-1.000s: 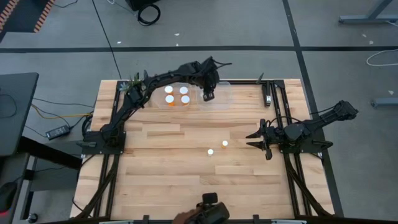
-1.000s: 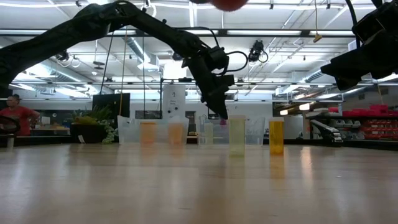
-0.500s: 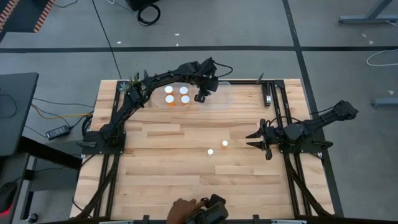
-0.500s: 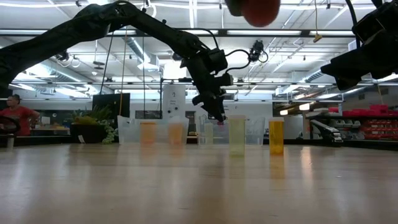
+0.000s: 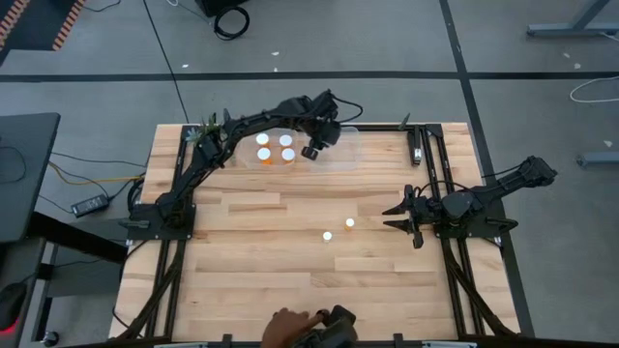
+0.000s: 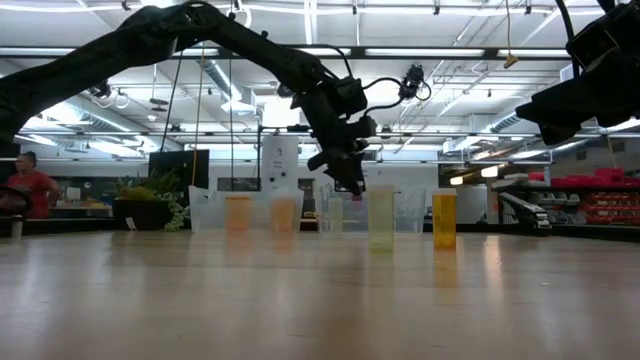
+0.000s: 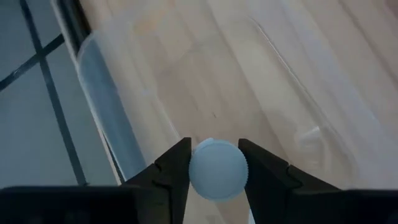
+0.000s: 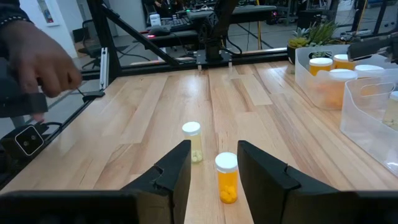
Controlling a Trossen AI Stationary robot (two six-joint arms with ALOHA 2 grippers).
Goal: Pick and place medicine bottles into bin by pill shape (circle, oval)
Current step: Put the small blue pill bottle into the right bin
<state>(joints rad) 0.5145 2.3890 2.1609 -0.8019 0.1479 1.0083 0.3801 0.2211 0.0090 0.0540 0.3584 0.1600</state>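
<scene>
At the far left of the table, four white-capped orange bottles (image 5: 275, 148) stand together in a clear bin (image 5: 244, 155). Just beside them, the left gripper (image 5: 311, 152) hangs over the neighbouring clear bin (image 5: 348, 152), its fingers part open above a small white-capped bottle (image 7: 217, 170). Nearer the middle, two bottles wait on the bare wood: a pale one (image 8: 193, 140) and an orange one (image 8: 227, 176). On the right, the right gripper (image 5: 397, 217) is held up, fingers apart, holding nothing
</scene>
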